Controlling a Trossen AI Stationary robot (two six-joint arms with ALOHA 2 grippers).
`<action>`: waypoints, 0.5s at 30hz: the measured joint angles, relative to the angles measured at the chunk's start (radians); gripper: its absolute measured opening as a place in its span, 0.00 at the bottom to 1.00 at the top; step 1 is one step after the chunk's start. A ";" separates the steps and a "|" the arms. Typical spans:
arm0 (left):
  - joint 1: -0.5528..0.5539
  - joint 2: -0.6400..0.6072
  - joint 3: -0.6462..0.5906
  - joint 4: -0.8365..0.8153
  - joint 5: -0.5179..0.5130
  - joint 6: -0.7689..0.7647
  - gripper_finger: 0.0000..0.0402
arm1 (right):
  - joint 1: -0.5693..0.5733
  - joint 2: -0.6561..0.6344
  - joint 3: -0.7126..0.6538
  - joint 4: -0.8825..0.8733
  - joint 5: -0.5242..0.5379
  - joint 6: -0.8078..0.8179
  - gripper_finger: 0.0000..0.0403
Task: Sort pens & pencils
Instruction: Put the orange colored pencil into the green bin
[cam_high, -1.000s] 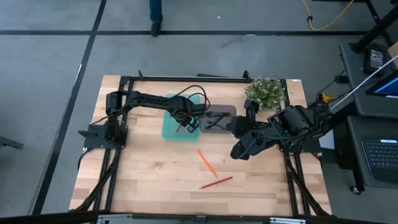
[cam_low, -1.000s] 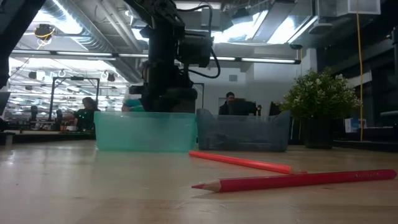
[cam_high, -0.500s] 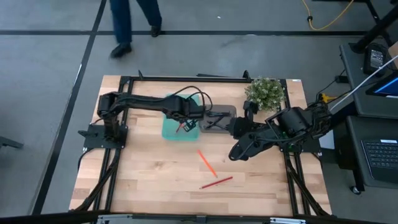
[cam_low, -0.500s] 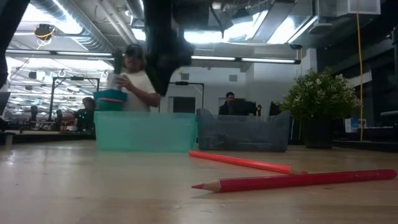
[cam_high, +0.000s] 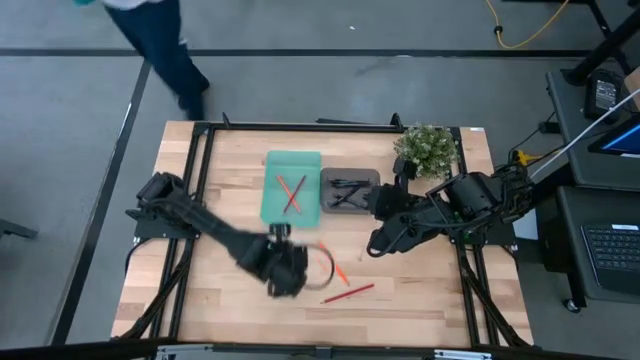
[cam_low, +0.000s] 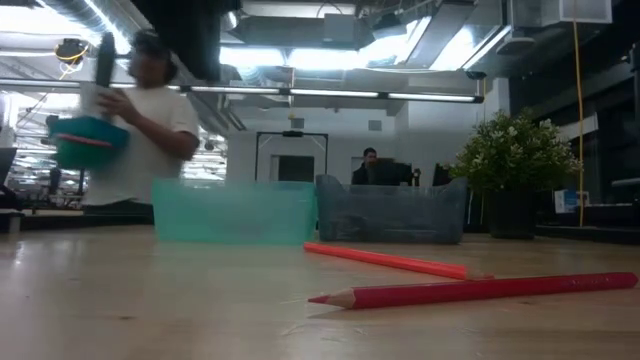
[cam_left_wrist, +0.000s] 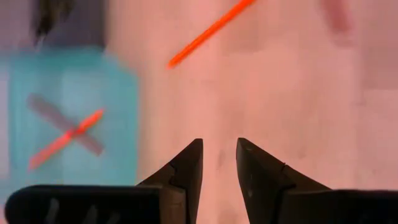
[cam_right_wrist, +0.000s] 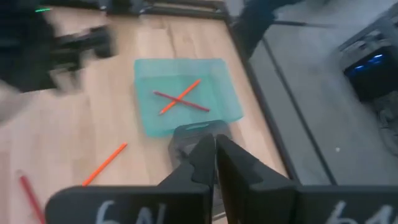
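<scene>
Two crossed sticks are lying inside the teal plastic tray (cam_high: 292, 189), two more are lying on the wooden table (cam_high: 420, 285).

One orange and one red stick (cam_high: 291, 193) are forming a cross in this tray. Black sticks (cam_high: 348, 194) are lying in the grey tray (cam_high: 349, 178) just beside the teal tray. A thin orange pen (cam_high: 338, 266) and a red pencil (cam_high: 349, 292) are resting on bare wood, well apart from the teal tray. The left gripper (cam_high: 285, 275) is hanging over the table near the orange pen, its fingers (cam_left_wrist: 186, 167) standing apart and holding nothing. The right gripper (cam_high: 378, 243) is waiting near the grey tray, its fingers (cam_right_wrist: 203, 159) pressed together and empty.
</scene>
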 joint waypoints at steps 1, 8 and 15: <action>-0.022 0.007 0.001 0.034 -0.009 0.038 0.22 | 0.000 0.000 0.000 0.001 0.019 0.000 0.05; -0.028 0.100 0.001 0.115 -0.032 0.354 0.22 | 0.000 -0.003 0.001 0.025 0.189 -0.004 0.05; 0.053 0.209 0.000 0.140 -0.036 0.631 0.22 | -0.017 -0.007 0.033 0.093 0.352 -0.122 0.05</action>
